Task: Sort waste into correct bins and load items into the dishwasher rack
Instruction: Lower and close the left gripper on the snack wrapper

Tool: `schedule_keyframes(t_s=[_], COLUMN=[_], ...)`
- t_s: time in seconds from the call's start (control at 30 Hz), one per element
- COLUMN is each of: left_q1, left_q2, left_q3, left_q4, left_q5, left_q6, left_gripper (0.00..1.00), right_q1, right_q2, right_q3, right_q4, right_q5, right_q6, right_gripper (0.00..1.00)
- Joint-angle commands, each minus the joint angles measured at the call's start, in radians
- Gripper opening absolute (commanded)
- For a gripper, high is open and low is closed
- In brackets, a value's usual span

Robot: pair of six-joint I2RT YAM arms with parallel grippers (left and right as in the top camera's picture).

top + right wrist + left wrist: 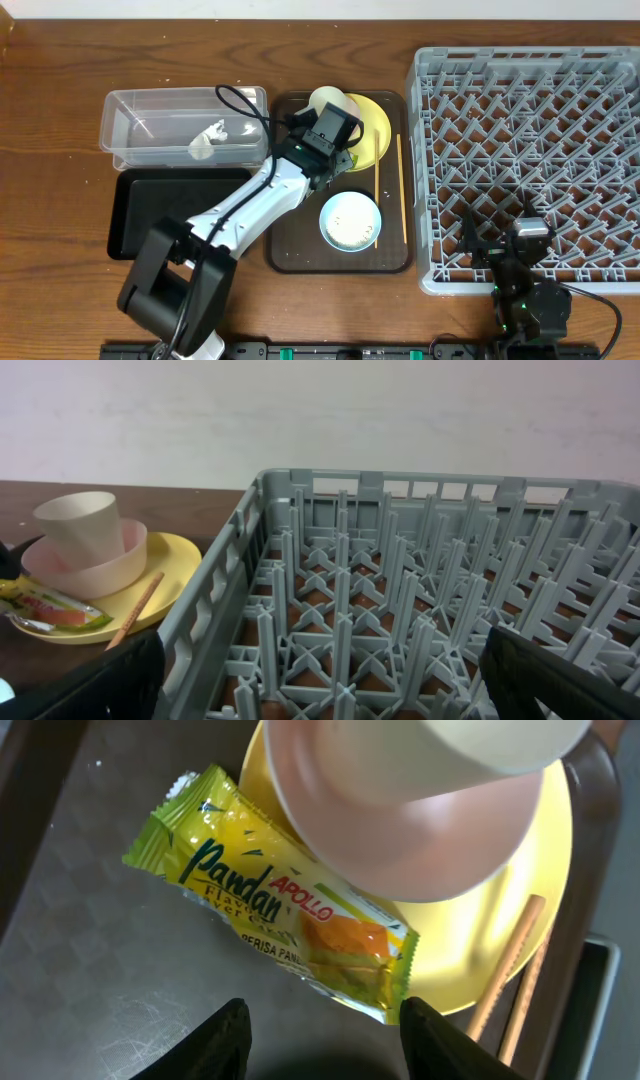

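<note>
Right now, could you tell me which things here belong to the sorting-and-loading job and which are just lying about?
Job: snack wrapper, tissue, clear tub, black tray, yellow plate, pink bowl, white cup, blue bowl, chopsticks, dishwasher rack.
Lying about: brown serving tray, wooden table.

A dark-brown serving tray (pixel 298 252) lies on the wooden table (pixel 60 62).

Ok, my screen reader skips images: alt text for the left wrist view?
A green-and-yellow snack wrapper lies partly on a yellow plate, partly on the tray, before the half-open left gripper. A pink bowl holding a white cup sits on the plate.
</note>
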Motion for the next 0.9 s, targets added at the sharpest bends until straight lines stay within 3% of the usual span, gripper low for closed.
schedule_keyframes(t_s=[0.0,0.1,0.2,0.87], left_q1=[-0.002,-0.002,-0.002,-0.011], left_q2=[0.017,0.025,0.036,0.087], left_q3=[-0.005,-0.005,-0.005,-0.005], left_q4=[0.002,0.009,0.009,0.048], left_q5=[-0.023,-0.023,-0.022,-0.011], left_q6=[-0.037,-0.067,-0.081,-0.118], left_gripper=[0.51,0.50,0.40,0.39], right_q1=[0.000,0.000,0.000,0.000], right_q2=[-0.005,-0.005,-0.005,-0.005], right_q3=[-0.001,-0.001,-0.001,-0.001], right_q4=[-0.004,-0.004,-0.004,-0.004], right_q5=[0.006,0.006,0.006,0.006], right_q6=[0.014,0.014,0.014,0.014], right_gripper=[0.99,0.99,0.99,0.99])
